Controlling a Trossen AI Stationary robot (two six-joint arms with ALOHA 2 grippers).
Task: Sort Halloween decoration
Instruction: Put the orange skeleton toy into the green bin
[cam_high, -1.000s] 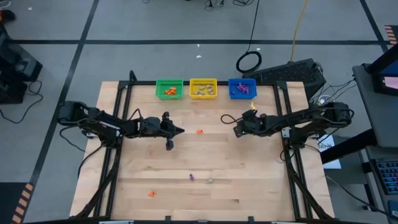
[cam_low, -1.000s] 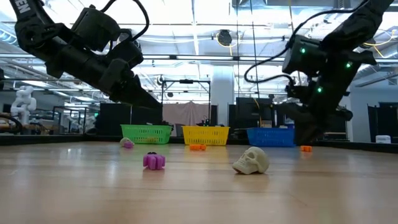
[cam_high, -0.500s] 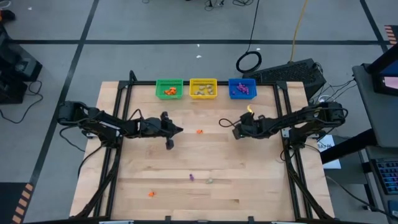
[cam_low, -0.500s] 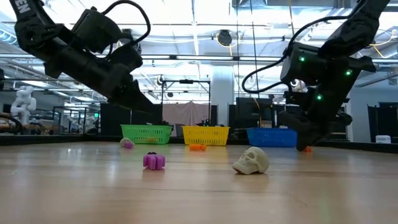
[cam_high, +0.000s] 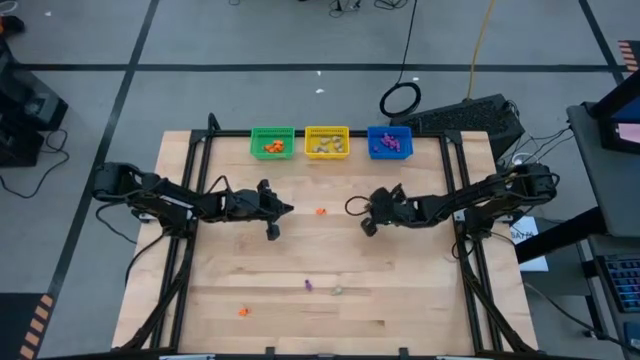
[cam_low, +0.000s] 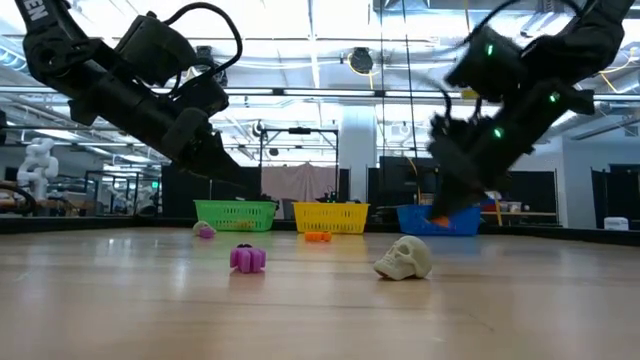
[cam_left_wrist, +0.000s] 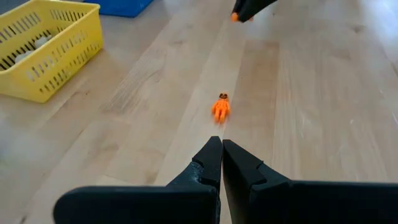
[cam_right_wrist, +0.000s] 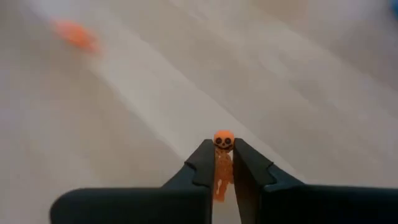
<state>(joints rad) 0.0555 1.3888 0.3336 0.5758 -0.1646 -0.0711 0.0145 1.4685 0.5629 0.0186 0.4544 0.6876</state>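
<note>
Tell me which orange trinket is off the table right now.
The orange figure pinched in the right pincer; the other orange ones lie on the table or in the green basket.

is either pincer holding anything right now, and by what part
The right pincer grips a small orange skeleton figure by its body, head poking out above the fingertips. The left pincer is shut on nothing.
</note>
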